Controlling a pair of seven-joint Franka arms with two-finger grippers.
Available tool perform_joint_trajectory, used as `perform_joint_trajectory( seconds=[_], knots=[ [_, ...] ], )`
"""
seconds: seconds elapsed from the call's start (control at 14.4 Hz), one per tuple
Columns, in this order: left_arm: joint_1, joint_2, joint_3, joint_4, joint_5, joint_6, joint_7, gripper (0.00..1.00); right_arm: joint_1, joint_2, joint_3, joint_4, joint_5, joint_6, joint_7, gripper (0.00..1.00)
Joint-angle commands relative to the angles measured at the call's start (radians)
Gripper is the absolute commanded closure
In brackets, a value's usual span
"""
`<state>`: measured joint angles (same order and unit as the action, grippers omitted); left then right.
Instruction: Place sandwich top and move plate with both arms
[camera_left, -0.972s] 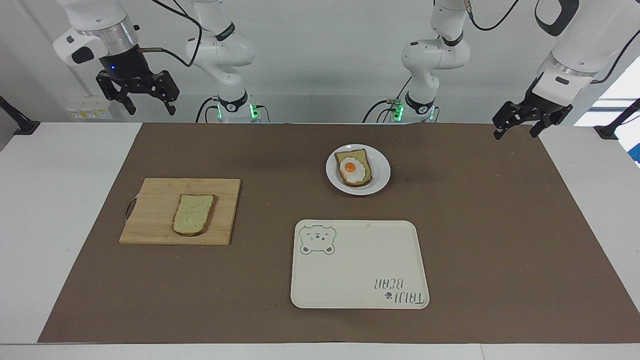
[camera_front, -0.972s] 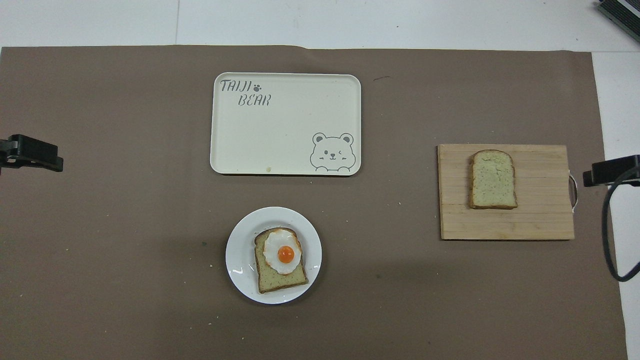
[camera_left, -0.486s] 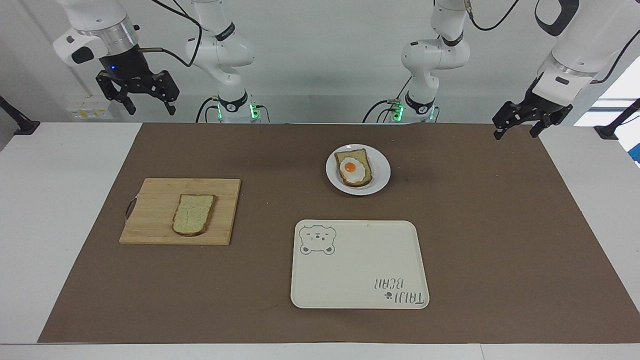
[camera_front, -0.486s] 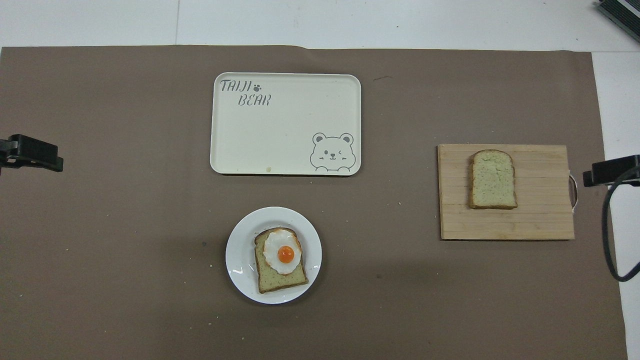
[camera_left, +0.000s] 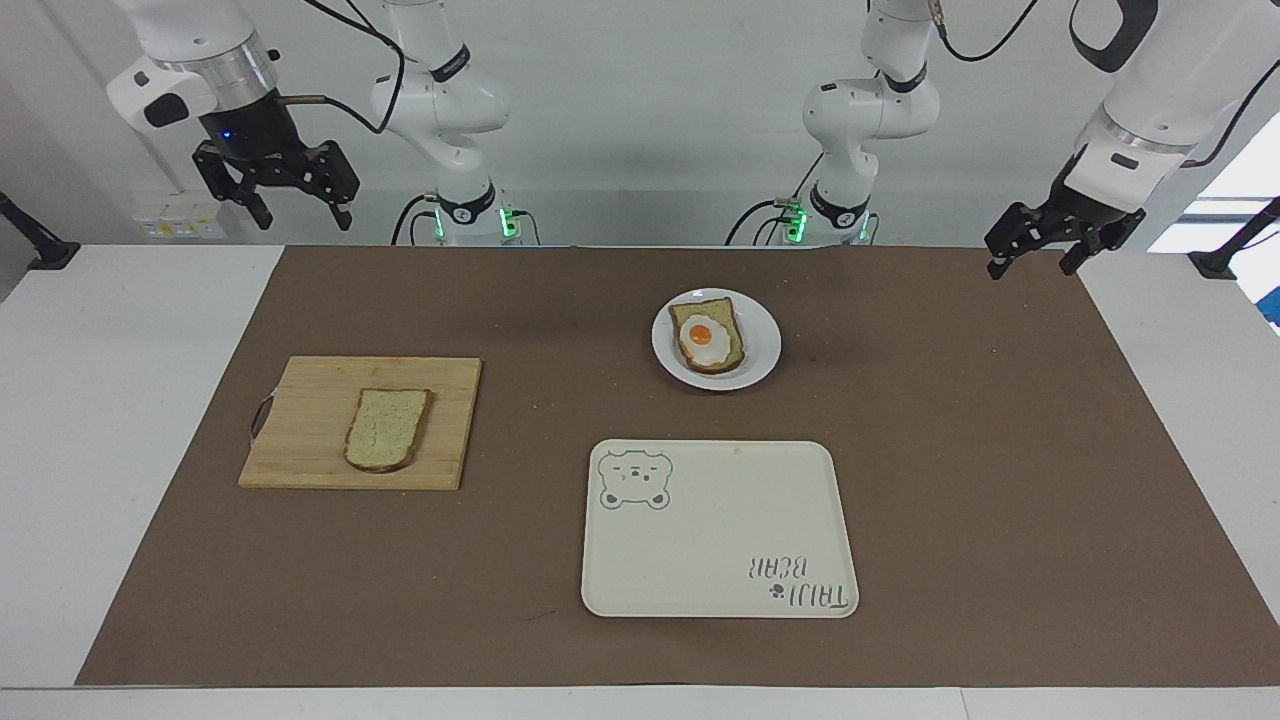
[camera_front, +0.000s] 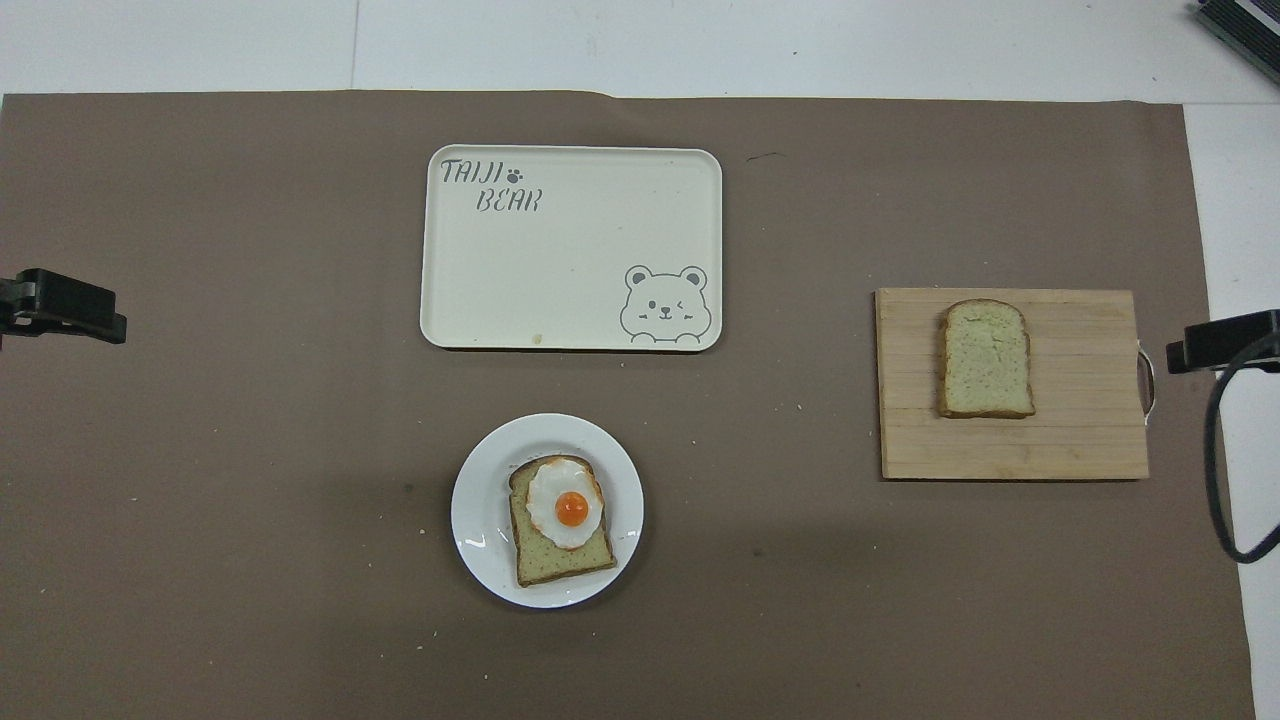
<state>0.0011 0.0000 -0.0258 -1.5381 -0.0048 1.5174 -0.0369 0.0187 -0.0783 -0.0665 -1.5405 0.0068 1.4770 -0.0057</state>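
The sandwich top (camera_left: 388, 429) is a plain bread slice lying on a wooden cutting board (camera_left: 300, 425) toward the right arm's end of the table; it also shows in the overhead view (camera_front: 986, 358). The small white plate (camera_left: 765, 345) holds a bread slice with a fried egg (camera_left: 708, 338) and sits near the robots, mid-table; the plate also shows in the overhead view (camera_front: 478, 520). My right gripper (camera_left: 303, 218) hangs open and empty, high over the table's edge near the board. My left gripper (camera_left: 1032, 268) hangs open and empty over the middle of the mat's edge at the left arm's end. Both arms wait.
A cream rectangular tray with a bear drawing (camera_left: 715, 530) lies farther from the robots than the plate; it also shows in the overhead view (camera_front: 570, 260). A brown mat (camera_left: 950, 480) covers the white table. The board (camera_front: 1080, 420) has a metal handle at its outer end.
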Motion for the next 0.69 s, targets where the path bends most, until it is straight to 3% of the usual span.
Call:
perform_joint_trajectory(
  seconds=[0.0,0.62],
  knots=[
    [0.0,-0.017,0.0,-0.011,0.006,-0.013,-0.009,0.0,-0.017,-0.015,0.001,-0.018,-0.005,0.009,-0.036,0.0],
    [0.0,-0.017,0.0,-0.011,0.006,-0.013,-0.009,0.0,-0.019,0.009,0.002,-0.131,0.002,0.156,-0.04,0.0]
  ],
)
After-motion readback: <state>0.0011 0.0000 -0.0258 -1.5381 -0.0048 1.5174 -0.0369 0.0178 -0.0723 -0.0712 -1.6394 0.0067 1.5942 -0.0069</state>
